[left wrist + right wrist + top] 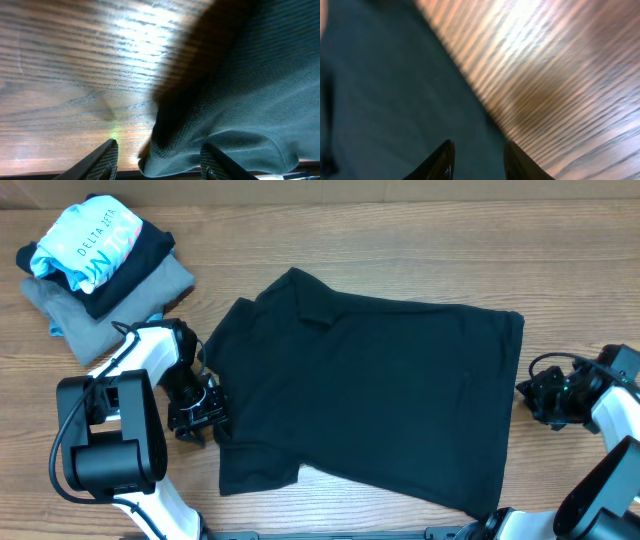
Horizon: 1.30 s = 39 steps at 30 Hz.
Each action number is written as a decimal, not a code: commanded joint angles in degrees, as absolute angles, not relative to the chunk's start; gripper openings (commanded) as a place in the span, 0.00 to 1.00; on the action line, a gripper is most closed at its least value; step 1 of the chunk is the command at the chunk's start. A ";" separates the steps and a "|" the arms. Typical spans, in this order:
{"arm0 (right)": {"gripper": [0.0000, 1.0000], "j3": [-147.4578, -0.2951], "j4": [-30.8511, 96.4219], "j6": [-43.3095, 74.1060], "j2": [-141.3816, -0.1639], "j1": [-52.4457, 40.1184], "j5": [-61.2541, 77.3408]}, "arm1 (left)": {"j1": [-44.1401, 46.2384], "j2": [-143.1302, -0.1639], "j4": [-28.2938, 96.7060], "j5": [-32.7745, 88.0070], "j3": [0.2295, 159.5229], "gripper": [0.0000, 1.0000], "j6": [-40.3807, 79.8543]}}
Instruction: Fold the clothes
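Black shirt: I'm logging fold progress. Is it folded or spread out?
Spread out. The black shirt lies open on the table, its collar, sleeves and whole body showing in the overhead view.

This looks like a robotics lab bench. A wood-grain tabletop (400,240) lies under the clothes. Two white-and-black robot arms (110,430) flank a spread black garment (370,390), with stacked folded clothes (100,270) at upper left.

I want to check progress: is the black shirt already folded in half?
No, the black shirt lies spread out wide across the table.
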<state>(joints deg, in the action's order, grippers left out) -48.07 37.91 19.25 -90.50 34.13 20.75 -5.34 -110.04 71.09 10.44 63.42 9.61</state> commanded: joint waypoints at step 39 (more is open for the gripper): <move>0.39 -51.44 49.80 16.23 -81.28 22.35 32.69 | 2.02 -118.37 40.45 10.13 80.84 0.31 -10.17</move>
